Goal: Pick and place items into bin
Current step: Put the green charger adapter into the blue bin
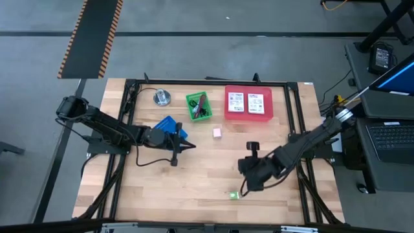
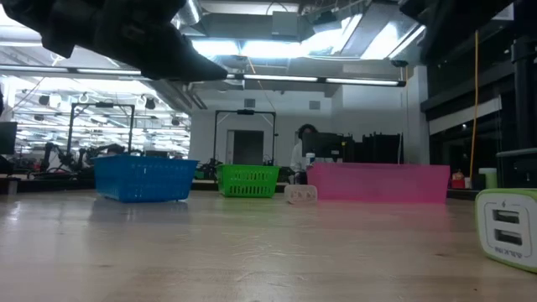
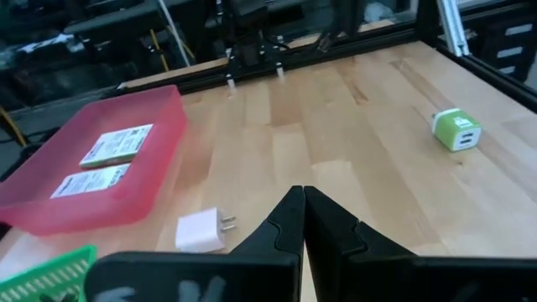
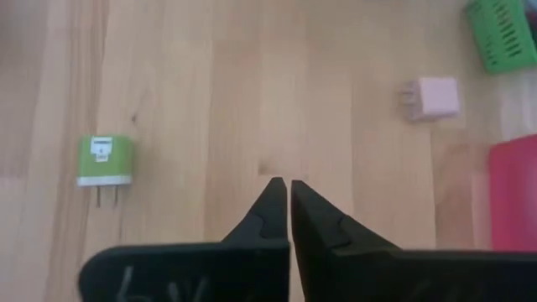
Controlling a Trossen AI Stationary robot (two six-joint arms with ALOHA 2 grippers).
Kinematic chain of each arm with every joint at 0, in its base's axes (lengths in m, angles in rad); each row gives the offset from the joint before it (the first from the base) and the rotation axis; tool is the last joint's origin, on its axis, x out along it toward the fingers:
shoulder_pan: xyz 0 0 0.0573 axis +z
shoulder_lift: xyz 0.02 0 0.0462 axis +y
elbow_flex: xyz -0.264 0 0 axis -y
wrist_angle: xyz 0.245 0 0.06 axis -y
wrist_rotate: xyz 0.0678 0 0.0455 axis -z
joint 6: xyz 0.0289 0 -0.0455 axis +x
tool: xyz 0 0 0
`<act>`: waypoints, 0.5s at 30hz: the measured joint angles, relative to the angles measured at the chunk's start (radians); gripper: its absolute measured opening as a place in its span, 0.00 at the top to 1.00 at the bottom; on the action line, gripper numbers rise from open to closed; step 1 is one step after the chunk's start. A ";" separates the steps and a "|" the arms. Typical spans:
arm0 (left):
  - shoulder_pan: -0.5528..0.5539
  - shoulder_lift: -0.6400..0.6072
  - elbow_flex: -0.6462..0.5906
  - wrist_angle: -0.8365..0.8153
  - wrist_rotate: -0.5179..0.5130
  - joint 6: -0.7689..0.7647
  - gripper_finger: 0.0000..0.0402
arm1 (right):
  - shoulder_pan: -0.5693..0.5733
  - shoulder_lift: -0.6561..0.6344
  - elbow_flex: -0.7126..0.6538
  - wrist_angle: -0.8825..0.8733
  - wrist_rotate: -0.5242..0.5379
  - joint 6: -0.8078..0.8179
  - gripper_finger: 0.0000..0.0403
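Note:
The tiny pink cube (image 1: 217,132) is a small pink plug block lying on the wood, also seen as the pink cube (image 3: 201,231) (image 4: 436,99). The tiny green block (image 1: 234,194) (image 3: 457,130) (image 4: 105,159) lies near the table's near edge. Two white green-printed packets (image 1: 248,102) (image 3: 105,159) lie in the pink bin (image 1: 228,103). The dark red cord and black cable (image 1: 199,105) sit in the green bin. My left gripper (image 1: 192,146) (image 3: 300,195) hovers shut beside the blue bin, pointing right. My right gripper (image 1: 243,169) (image 4: 283,183) hovers shut between cube and green block.
A round silver metal object (image 1: 161,97) stands near the far left corner. The blue bin (image 1: 169,126) (image 2: 144,178), green bin (image 1: 191,110) (image 2: 247,179) and pink bin (image 2: 377,183) line the far side. Black frame rails edge the table. Bare wood spreads across the middle and near side.

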 joint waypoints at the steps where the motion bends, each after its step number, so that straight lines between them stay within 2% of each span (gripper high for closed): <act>1: -0.004 0.000 0.000 -0.001 -0.010 -0.010 0.99 | 0.011 0.025 0.030 -0.032 0.001 0.016 1.00; 4: -0.014 0.000 0.000 -0.005 -0.023 -0.047 0.99 | 0.042 0.100 0.113 -0.110 0.002 0.055 1.00; 9: -0.030 0.000 0.000 -0.006 -0.024 -0.110 0.99 | 0.097 0.192 0.227 -0.140 0.000 0.051 1.00; 15: -0.047 0.000 0.000 -0.006 -0.023 -0.115 0.99 | 0.145 0.243 0.331 -0.148 0.000 0.082 1.00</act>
